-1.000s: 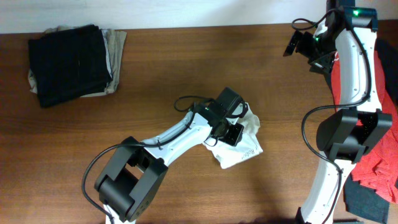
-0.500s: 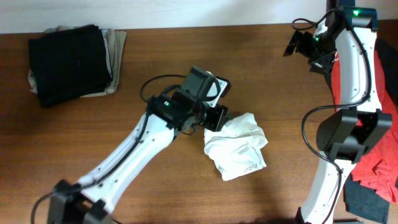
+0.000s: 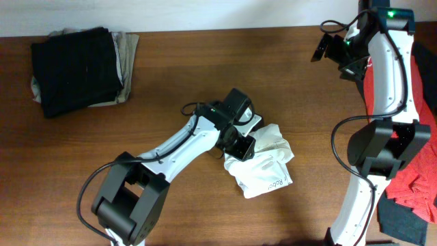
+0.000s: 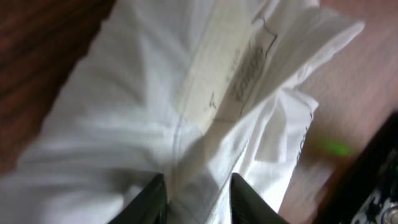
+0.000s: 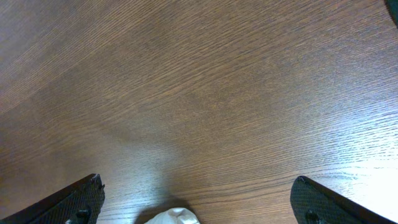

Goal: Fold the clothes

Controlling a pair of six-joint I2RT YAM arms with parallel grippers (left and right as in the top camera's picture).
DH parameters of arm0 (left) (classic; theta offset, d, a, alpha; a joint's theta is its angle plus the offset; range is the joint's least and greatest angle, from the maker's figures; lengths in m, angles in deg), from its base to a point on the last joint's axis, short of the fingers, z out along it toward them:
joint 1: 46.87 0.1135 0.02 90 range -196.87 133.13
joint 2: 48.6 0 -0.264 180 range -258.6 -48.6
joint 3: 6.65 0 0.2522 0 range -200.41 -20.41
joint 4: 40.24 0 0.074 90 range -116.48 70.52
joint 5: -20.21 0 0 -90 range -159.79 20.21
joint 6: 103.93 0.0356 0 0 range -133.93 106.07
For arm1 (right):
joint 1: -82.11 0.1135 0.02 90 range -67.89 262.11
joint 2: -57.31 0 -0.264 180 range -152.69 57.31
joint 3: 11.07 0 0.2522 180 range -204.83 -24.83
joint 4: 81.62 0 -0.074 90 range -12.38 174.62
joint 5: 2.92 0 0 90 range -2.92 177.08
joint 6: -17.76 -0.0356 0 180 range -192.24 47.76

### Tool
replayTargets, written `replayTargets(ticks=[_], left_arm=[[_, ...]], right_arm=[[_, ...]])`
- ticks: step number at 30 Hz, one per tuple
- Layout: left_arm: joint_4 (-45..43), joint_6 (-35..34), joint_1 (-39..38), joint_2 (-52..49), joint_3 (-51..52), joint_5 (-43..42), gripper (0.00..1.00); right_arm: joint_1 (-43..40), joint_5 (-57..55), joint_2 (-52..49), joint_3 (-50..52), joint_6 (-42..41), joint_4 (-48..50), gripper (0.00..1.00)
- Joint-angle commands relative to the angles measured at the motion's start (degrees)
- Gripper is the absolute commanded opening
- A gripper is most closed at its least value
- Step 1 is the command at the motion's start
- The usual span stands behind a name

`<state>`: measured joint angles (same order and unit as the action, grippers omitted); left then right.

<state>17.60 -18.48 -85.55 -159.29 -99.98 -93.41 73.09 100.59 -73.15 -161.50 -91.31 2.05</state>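
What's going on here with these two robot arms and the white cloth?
The left gripper is partly open just above the crumpled white T-shirt in the middle of the table. The shirt is not folded yet. The right gripper hangs open over bare wood, holding nothing. A dark folded stack sits in one corner.

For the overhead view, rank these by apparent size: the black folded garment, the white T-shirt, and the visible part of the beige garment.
Largest: black folded garment.
Next: white T-shirt, crumpled, partly under the left gripper.
Smallest: beige garment, only an edge showing.
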Motion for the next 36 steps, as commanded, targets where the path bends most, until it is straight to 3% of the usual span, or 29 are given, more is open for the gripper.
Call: replayTargets(ticks=[1,7,10,13,15,19,21,27,31,36], left_arm=[[2.54,1.64,-1.64,0.92,-0.09,-1.03,0.36],[9.33,1.64,-6.21,0.87,-0.07,-1.09,0.35],[13.62,1.70,-9.35,0.87,-0.09,-1.09,0.25],[14.80,7.08,-11.87,1.68,-0.24,-9.16,0.22],[14.80,8.55,-12.57,2.97,-1.05,-9.16,0.23],[14.78,8.55,-12.57,5.99,-3.54,-3.15,0.64],[14.75,8.55,-12.57,6.84,-3.65,-2.45,0.99],[13.62,8.52,-11.87,8.26,-4.24,-1.68,0.98],[13.60,6.51,-7.45,9.03,-4.20,5.79,0.99],[11.87,7.04,-4.90,8.37,-4.11,6.51,0.99]], right_arm=[[-0.04,-0.48,0.76,-0.33,0.17,-0.13,0.99],[-0.04,-0.48,0.79,-0.33,0.17,-0.13,0.99],[-0.04,-0.48,0.76,-0.33,0.17,-0.13,0.99],[-0.04,-0.48,0.79,-0.33,0.17,-0.13,0.99],[-0.04,-0.48,0.79,-0.33,0.17,-0.13,0.99],[-0.04,-0.48,0.76,-0.33,0.17,-0.13,0.99],[-0.04,-0.48,0.76,-0.33,0.17,-0.13,0.99],[-0.04,-0.48,0.79,-0.33,0.17,-0.13,0.99],[-0.04,-0.48,0.76,-0.33,0.17,-0.13,0.99],[-0.04,-0.48,0.79,-0.33,0.17,-0.13,0.99]])
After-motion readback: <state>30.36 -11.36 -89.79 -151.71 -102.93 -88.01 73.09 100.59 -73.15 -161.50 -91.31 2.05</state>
